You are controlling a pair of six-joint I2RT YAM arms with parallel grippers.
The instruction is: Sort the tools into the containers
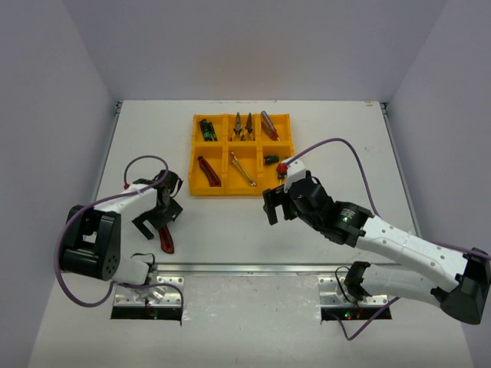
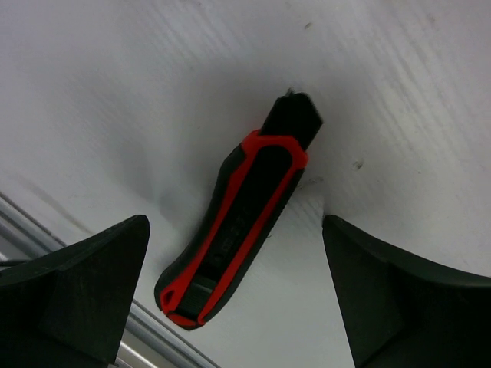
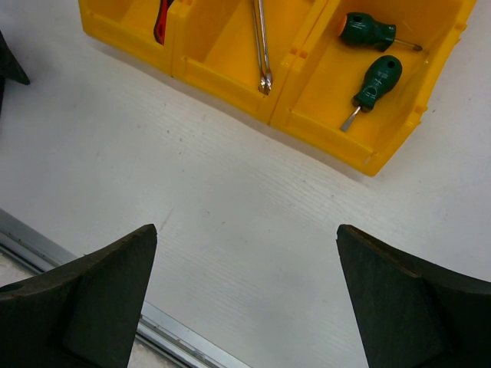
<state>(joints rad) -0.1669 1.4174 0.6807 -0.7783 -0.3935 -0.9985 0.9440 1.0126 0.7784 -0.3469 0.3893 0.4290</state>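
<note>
Red-black utility knife [image 2: 242, 230], long axis near-to-far, nose pointing far — left fingers [image 2: 77, 291], right fingers [image 3: 84, 299] spread

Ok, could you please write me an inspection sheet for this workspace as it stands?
Surface: white table, flat and matte.
Job's things: yellow tray has tools in all six compartments; one red-black knife lies on the table outside it, near the left arm.
Clutter: nothing seen.
Grippers: left gripper open, fingers either side of the knife, not touching it; right gripper open and empty, just in front of the tray.
Cables: purple cable arcs off the right arm; another loops off the left.
Surroundings: plain walls on three sides; metal rail by the bases.
</note>
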